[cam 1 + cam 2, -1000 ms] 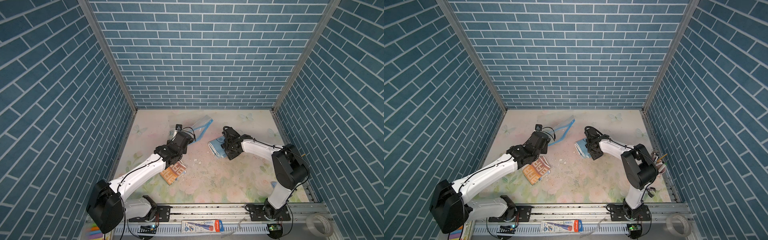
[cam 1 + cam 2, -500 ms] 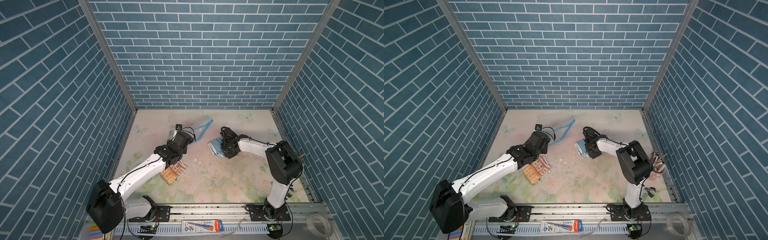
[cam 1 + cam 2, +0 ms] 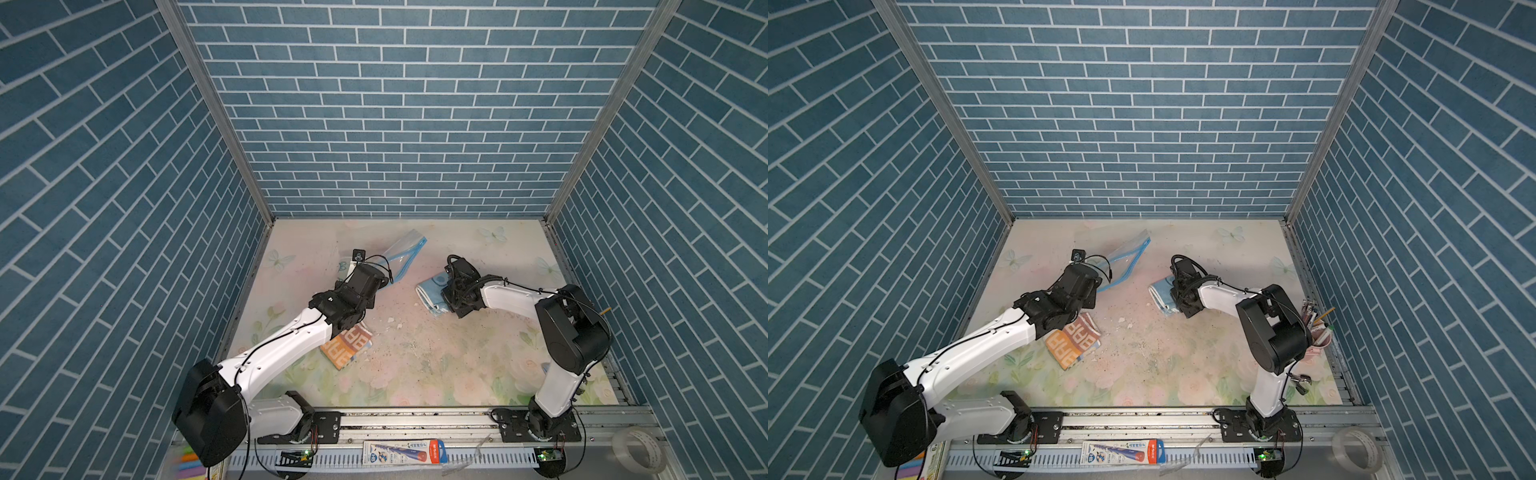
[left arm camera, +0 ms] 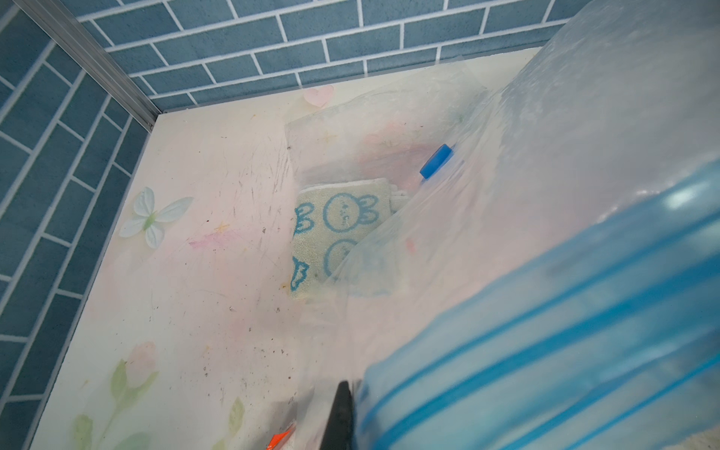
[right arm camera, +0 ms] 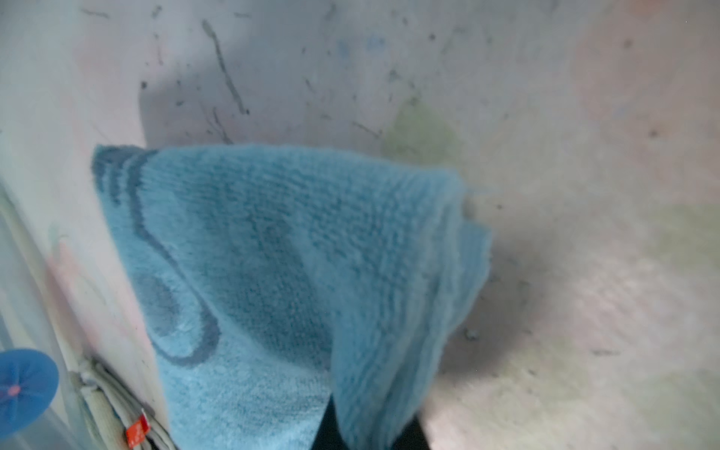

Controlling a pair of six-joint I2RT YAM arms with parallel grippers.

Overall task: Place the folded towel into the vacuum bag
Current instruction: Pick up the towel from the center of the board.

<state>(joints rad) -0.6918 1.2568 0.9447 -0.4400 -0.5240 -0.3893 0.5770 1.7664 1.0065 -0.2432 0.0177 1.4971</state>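
Blue terry filled the right wrist view: the blue towel (image 5: pixel 272 253) hung bunched from the right claw (image 5: pixel 370 432), whose jaws looked closed on one edge of it. In a top view this towel (image 3: pixel 430 291) sat right of centre on the counter (image 3: pixel 436 365), outside the vacuum bag (image 3: pixel 401 253), with bare counter between the two. The bag lay just to the left of it. The left claw (image 4: pixel 345 409) was shut on the bag's mouth and held the blue zip strip (image 4: pixel 565 350) raised. Deeper in, past the valve cap (image 4: pixel 436 160), a green bunny towel (image 4: pixel 335 226) appeared to lie inside already. An orange patterned towel (image 3: pixel 347 347) lay on the near side, partly under the left arm.

We judged the carry to the mouth as the risky part. An edge grip lets the folds drop open, and a sagging towel could snag on the zip strip or push the mouth flat. The slick plastic might also slide out of the left pinch once cloth dragged on it. The towel already inside left less room, so a shallow push could leave the blue one half out.
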